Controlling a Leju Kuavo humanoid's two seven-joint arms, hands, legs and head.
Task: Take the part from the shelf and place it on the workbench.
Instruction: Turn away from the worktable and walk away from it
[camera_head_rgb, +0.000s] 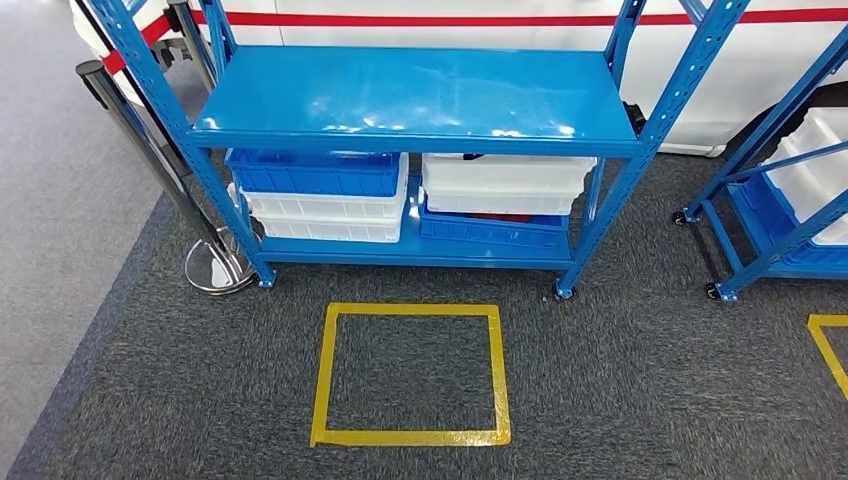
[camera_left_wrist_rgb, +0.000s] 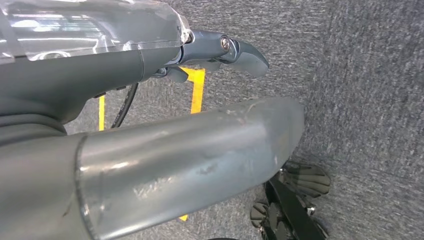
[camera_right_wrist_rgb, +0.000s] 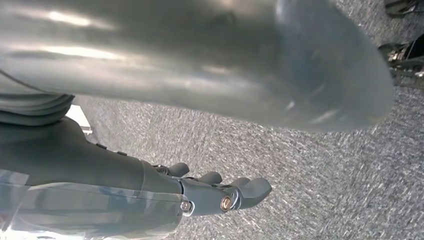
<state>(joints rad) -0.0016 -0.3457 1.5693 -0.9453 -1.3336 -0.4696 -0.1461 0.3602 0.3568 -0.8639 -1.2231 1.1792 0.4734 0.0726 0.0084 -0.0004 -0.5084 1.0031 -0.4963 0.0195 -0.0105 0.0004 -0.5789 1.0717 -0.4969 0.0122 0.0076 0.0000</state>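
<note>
A blue metal shelf stands ahead in the head view, its top board bare. On its lower board sit stacked bins: a blue bin on white bins at the left, a white bin on a blue bin at the right. The upper board hides what the bins hold, so I cannot make out the part. My left hand hangs over grey carpet with its fingers stretched out and holds nothing. My right hand hangs the same way, its fingers apart and empty.
A yellow tape square marks the carpet just in front of the shelf. A chrome stanchion post stands at the shelf's left leg. A second blue shelf with bins is at the right edge. A white car with a red stripe stands behind.
</note>
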